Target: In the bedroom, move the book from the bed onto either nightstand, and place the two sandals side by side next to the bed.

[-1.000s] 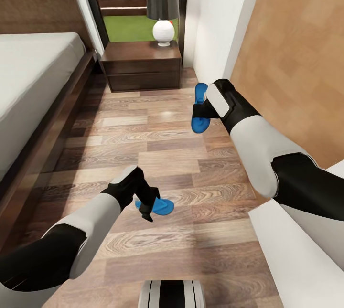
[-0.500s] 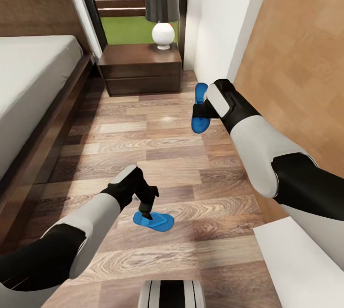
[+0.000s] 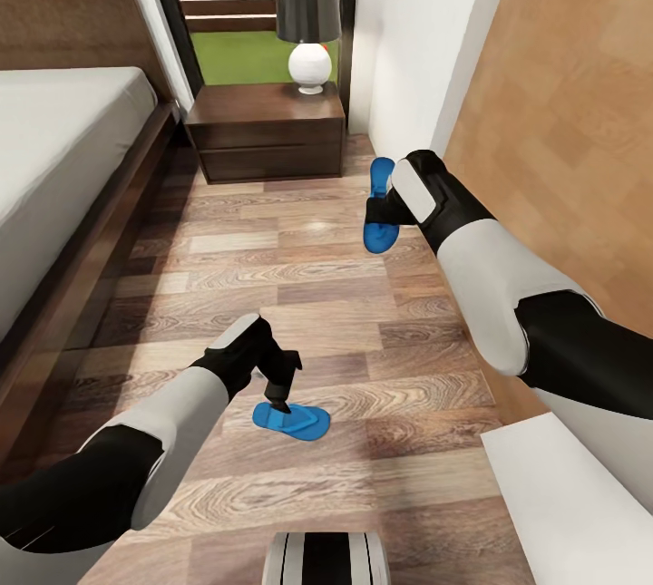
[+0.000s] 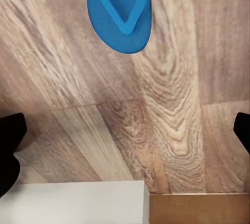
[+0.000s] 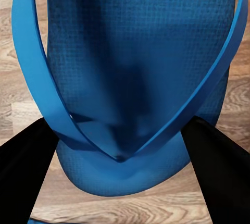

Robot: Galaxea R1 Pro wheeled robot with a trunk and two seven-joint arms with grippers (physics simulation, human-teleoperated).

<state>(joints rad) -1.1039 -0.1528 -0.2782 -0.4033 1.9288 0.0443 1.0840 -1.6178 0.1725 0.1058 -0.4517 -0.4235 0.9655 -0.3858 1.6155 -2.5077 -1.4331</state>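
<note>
- On the plank floor (image 3: pixel 299 286), one sandal (image 3: pixel 292 421) lies flat beneath the left hand (image 3: pixel 283 385), which is released.
- Right hand (image 3: pixel 384 204) grasps the other sandal (image 3: pixel 380 204), lifted near the nightstand (image 3: pixel 268 127).

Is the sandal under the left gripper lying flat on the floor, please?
Yes. The sandal lies flat, strap up, on the floor, and the open left gripper has let go.

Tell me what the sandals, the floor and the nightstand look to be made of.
Sandal on the floor and sandal in the right gripper: likely foam or rubber, matte blue, with a fine dimpled footbed in the right wrist view. Floor: wood planks or laminate, visible grain and seams, slight sheen. Nightstand: dark brown wood, smooth, faintly glossy top.
</note>
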